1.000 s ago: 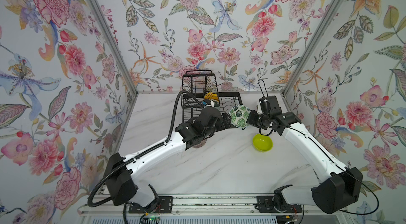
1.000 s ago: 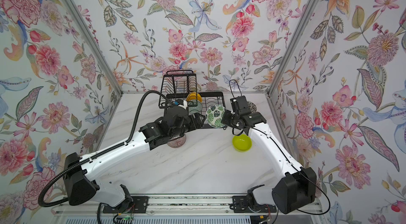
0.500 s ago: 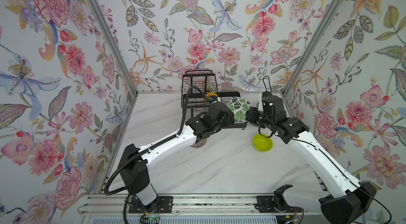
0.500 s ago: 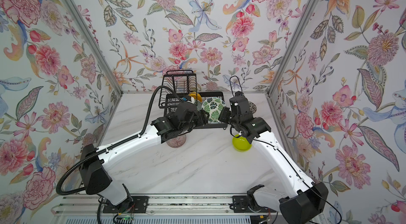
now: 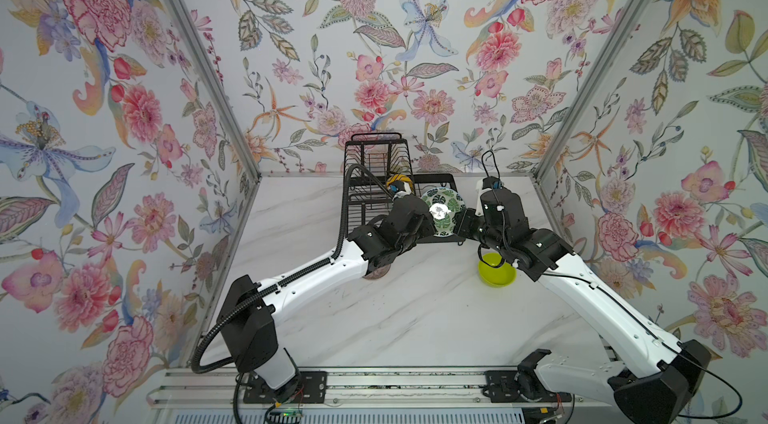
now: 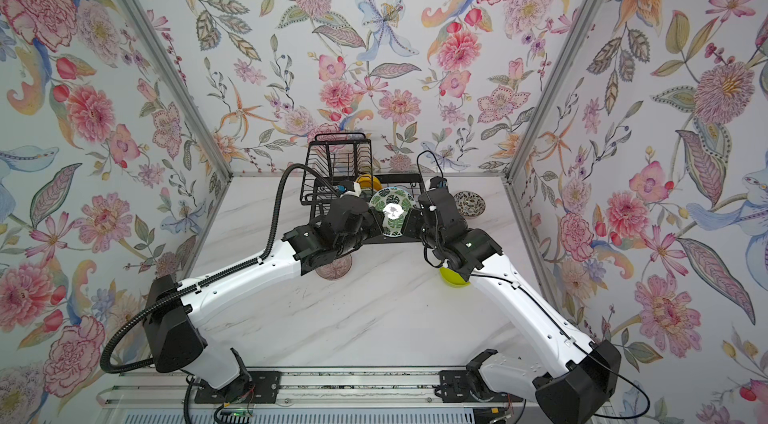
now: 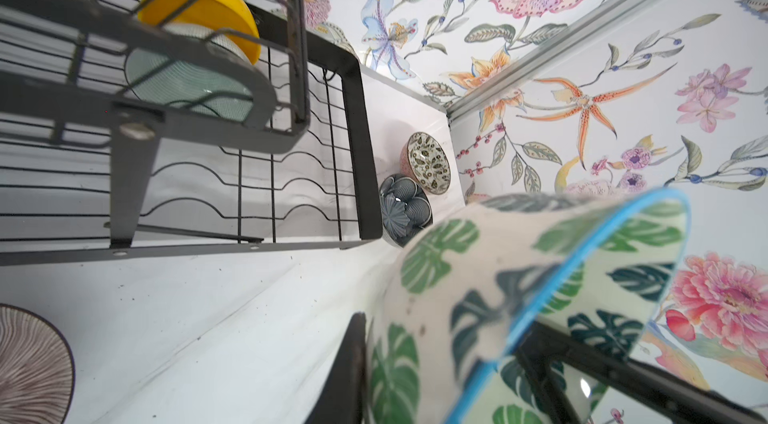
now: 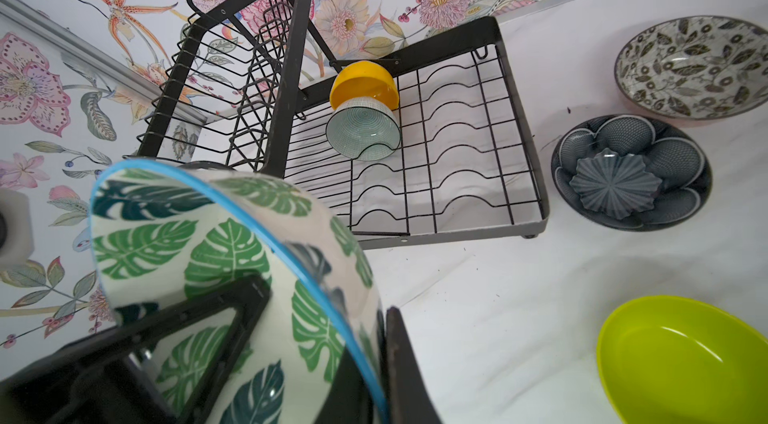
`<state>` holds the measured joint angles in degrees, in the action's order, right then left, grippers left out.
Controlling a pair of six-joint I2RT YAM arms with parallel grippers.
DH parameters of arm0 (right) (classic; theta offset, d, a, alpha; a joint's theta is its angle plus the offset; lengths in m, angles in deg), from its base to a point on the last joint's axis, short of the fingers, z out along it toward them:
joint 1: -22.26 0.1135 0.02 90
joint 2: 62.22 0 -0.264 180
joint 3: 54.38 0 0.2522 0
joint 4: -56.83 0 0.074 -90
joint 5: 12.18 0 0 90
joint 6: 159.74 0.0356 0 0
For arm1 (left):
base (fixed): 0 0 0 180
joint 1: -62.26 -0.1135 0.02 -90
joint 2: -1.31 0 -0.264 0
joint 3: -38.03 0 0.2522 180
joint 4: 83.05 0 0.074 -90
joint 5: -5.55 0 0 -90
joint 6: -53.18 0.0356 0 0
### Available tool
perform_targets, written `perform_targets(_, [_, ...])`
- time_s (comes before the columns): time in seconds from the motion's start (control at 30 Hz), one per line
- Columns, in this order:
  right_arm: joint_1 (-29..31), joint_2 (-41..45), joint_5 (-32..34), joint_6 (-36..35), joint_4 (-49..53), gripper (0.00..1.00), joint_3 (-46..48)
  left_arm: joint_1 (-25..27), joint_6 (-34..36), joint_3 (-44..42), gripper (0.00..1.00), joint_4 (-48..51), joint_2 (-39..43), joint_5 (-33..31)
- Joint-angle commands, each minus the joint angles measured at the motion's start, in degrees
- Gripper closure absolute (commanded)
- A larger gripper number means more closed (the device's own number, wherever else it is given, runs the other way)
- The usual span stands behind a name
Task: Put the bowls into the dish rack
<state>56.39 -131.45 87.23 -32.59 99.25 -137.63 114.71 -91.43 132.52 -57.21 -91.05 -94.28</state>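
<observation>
Both grippers hold the green-leaf-on-white bowl (image 5: 442, 210) (image 6: 392, 210) on edge just above the front of the black wire dish rack (image 5: 436, 177) (image 6: 336, 160). My left gripper (image 5: 428, 214) (image 7: 449, 326) is shut on its left rim, one finger outside the wall and one inside. On the opposite rim my right gripper (image 5: 459, 224) (image 8: 324, 301) is shut on the bowl (image 8: 232, 260) too. A yellow bowl (image 8: 363, 83) and a pale aqua bowl (image 8: 363, 131) stand on edge in the rack's lower tray (image 8: 523, 131).
A lime green bowl (image 5: 496, 272) (image 8: 685, 359) sits on the table under my right arm. A pink-brown ribbed bowl (image 6: 334, 270) (image 7: 29, 363) lies under my left arm. A dark blue floral bowl (image 8: 631, 172) and a black-and-white patterned bowl (image 8: 694, 64) lie right of the rack.
My left gripper has reached over to the leaf bowl and closed on its rim. The right gripper has kept its hold and carried the bowl a little toward the rack.
</observation>
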Motion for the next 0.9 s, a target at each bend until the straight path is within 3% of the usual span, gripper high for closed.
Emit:
perform_targets(0.0, [0.5,1.8,1.6,1.7,-3.3,0.87,1.2,0.4,0.0,-1.4,0.97,-1.0,1.8,-1.4])
perform_targets(0.07, [0.4,2.1,1.5,2.5,-3.3,0.78,1.9,0.4,-0.8,-1.8,1.00,-1.5,1.7,-1.0])
perform_targets(0.17, [0.2,2.5,1.2,2.7,-3.0,0.50,2.4,0.4,-1.3,-1.9,1.00,-1.0,1.6,-1.2])
perform_targets(0.27, [-0.7,3.6,0.7,2.6,-2.3,0.02,2.4,0.4,-0.6,-1.8,1.00,0.1,2.0,-2.9])
perform_targets(0.37, [-2.3,5.2,-0.6,2.9,-2.3,0.01,3.0,0.4,1.7,-0.8,1.00,2.2,2.3,-7.5])
perform_targets(0.43, [-6.8,6.8,-2.9,5.3,-2.6,0.01,3.5,0.4,4.0,-0.3,1.00,2.7,4.5,-11.2])
perform_targets(0.6, [-17.7,11.7,-14.2,18.1,-9.4,0.01,7.5,0.3,12.7,2.5,1.00,1.7,4.2,-16.9])
perform_targets(0.73, [-21.1,9.9,-15.8,20.6,-4.1,0.01,1.1,0.5,19.6,6.4,1.00,-0.5,0.7,-17.4])
perform_targets(0.87, [-23.2,7.0,-18.4,29.3,-0.8,0.01,-5.9,1.9,28.6,9.2,1.00,-5.3,-2.7,-20.6])
